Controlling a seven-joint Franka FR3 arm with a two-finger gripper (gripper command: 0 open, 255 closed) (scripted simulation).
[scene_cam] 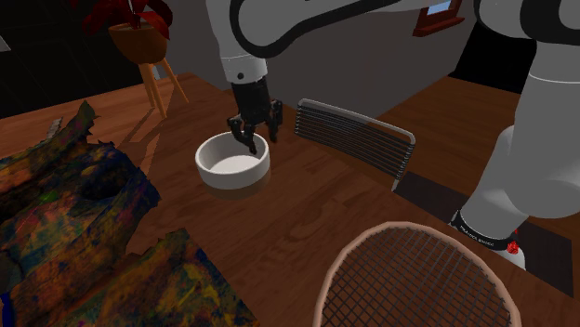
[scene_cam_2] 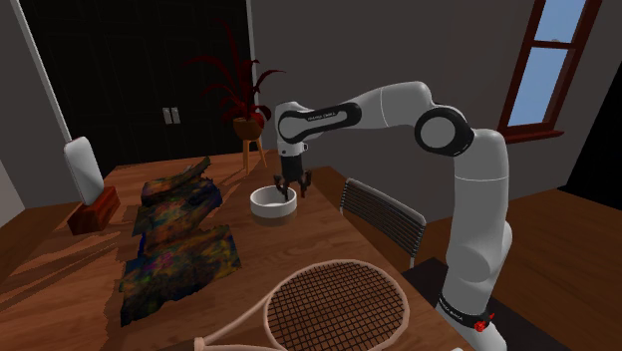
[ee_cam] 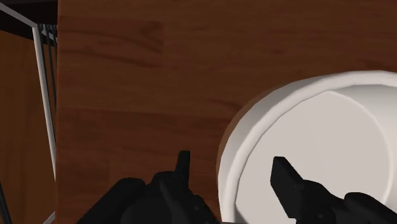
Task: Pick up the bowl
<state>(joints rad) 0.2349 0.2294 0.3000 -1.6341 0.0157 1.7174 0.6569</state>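
A white round bowl [scene_cam: 232,160] [scene_cam_2: 271,202] sits upright on the brown wooden table [scene_cam: 279,232]. My black gripper [scene_cam: 253,139] [scene_cam_2: 289,189] points down over the part of the bowl's rim nearest the chair. In the wrist view the gripper [ee_cam: 232,172] straddles the bowl [ee_cam: 331,140]: one finger [ee_cam: 183,167] stands outside the wall over the table, the other [ee_cam: 286,179] is inside the bowl. The fingers stand apart, and a gap shows between each and the rim.
A metal-slatted chair back [scene_cam: 353,139] stands close to the gripper at the table's edge. A racket [scene_cam: 418,279] lies at the near end of the table. Multicoloured crumpled cloth [scene_cam: 65,204] covers the shoulder view's left. A potted plant on a stool [scene_cam: 139,42] stands behind the table.
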